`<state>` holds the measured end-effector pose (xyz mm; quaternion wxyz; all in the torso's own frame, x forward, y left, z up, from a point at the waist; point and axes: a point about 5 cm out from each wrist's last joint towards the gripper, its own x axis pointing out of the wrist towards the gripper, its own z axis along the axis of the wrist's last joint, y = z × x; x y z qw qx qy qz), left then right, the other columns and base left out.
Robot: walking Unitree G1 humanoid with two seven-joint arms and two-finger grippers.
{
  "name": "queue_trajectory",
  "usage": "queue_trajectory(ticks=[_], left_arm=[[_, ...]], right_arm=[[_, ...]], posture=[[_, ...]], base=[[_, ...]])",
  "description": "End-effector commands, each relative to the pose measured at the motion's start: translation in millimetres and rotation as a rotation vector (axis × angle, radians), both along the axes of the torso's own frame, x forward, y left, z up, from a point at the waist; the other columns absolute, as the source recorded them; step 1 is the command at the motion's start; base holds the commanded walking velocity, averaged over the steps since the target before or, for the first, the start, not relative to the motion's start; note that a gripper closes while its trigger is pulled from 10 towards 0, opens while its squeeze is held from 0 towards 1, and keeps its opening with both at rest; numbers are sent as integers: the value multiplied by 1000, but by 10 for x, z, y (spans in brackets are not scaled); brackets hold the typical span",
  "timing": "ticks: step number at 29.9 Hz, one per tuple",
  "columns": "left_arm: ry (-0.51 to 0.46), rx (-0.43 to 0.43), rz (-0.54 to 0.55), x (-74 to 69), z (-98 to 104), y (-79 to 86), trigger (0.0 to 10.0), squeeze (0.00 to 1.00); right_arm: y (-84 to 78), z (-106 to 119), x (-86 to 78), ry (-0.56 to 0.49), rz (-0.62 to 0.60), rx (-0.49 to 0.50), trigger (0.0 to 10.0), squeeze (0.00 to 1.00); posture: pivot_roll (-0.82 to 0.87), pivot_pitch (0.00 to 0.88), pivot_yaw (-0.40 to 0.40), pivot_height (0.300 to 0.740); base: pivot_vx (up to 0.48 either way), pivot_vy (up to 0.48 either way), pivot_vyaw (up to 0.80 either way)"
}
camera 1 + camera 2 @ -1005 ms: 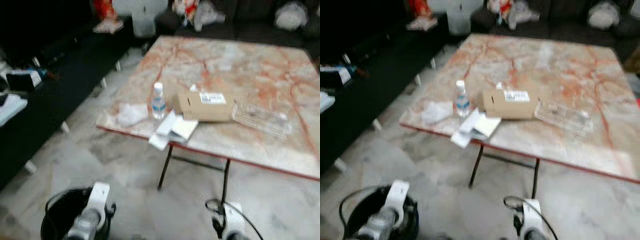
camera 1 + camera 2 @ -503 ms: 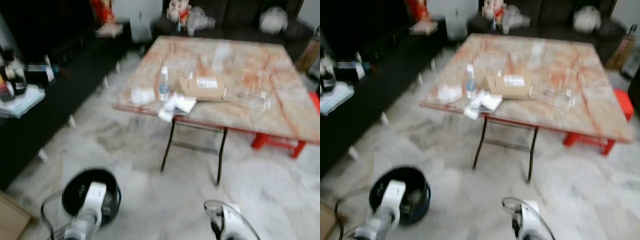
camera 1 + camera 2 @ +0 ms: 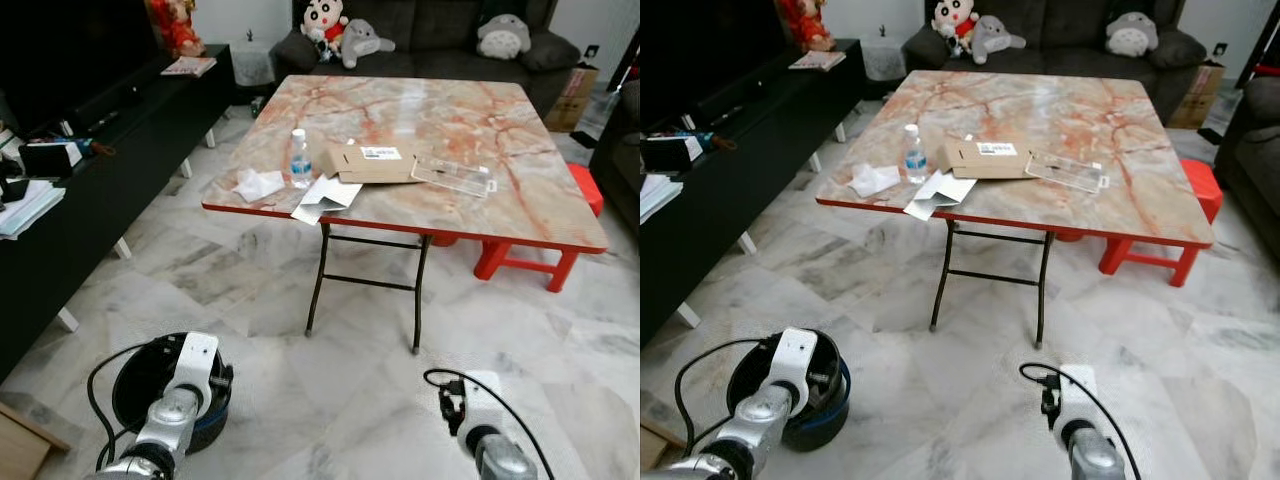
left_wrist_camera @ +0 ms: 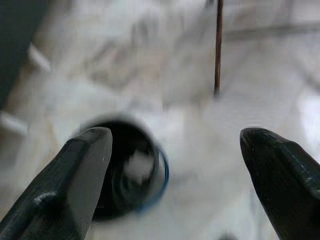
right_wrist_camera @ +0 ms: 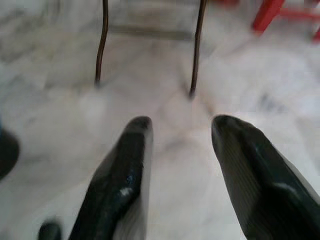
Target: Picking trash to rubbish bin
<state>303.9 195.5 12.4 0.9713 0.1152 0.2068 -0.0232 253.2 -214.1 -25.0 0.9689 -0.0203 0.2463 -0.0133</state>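
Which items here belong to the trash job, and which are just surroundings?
Job: rubbish bin by left hand; on the table: crumpled tissue, water bottle, cardboard box, papers, clear tray.
Surroundings: red stool, plush toys.

Both eye views are evenly and brightly lit and sharp, with soft glare seen on the marble desk (image 3: 440, 110) and a faint shadow cast beneath it. Both wrist views are heavily blurred.
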Motion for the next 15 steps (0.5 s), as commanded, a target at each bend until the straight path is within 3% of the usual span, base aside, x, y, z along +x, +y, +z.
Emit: queue_trajectory(ticks=[1, 3, 5, 7, 10, 13, 15], left_arm=[[-119, -17, -17, 187, 239, -60, 10000, 0], [-132, -15, -26, 207, 264, -78, 10000, 0], [-230, -46, -136, 349, 465, -348, 10000, 0], [-249, -39, -167, 365, 499, -400, 10000, 0], [-356, -40, -231, 466, 711, -581, 10000, 0], [-478, -98, -204, 580, 986, -725, 10000, 0], [-505, -109, -192, 603, 1048, -753, 10000, 0]], right_arm=[[94, 301, 292, -174, 55, -12, 10000, 0], [110, 346, 329, -198, 61, -15, 10000, 0], [278, 863, 677, -455, 89, -8, 10000, 0], [301, 935, 717, -485, 93, -9, 10000, 0], [423, 1261, 854, -622, 119, -17, 10000, 0], [513, 1537, 923, -736, 103, 7, 10000, 0], [521, 1590, 933, -755, 86, 8, 10000, 0]], posture=[[86, 0, 8, 740], [86, 0, 8, 740], [86, 0, 7, 740], [81, 0, 9, 740], [80, 0, 17, 740], [86, 0, 14, 740], [86, 0, 14, 740]], base=[[0, 0, 0], [0, 0, 0], [0, 0, 0], [0, 0, 0], [0, 0, 0], [0, 0, 0], [0, 0, 0]])
